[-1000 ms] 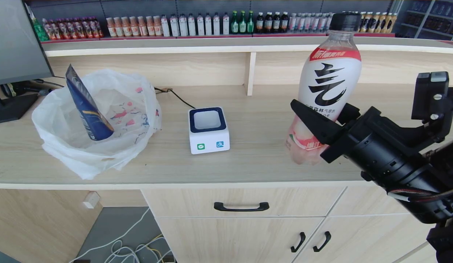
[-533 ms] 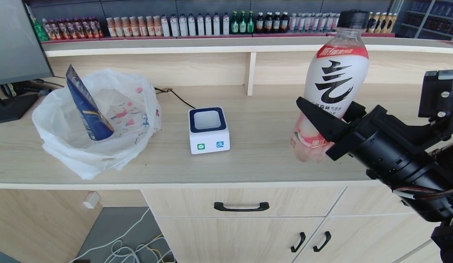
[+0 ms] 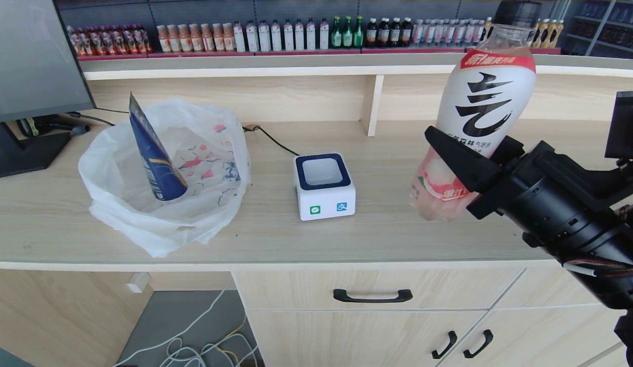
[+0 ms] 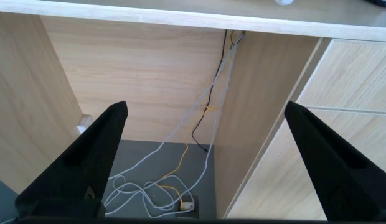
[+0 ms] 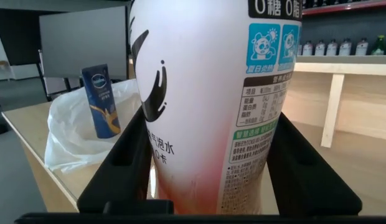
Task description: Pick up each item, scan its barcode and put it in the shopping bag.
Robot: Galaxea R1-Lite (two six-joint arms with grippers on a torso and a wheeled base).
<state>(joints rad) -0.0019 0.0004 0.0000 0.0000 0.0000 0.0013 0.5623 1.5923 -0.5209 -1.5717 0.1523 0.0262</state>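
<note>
Bottle, pinched low between the jaws of the right gripper while the left gripper gapes wide, could tip loose short of the scanner.

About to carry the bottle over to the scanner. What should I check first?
1. Right claw shut on the bottle: ok.
2. Barcode turned toward the scanner: cannot tell.
3. Scanner window uncovered, facing up: ok.
4. Shopping bag mouth open, with room beside the blue pouch: ok.
5. Left claw open, low by the cabinet, away from the bottle: ok.
</note>
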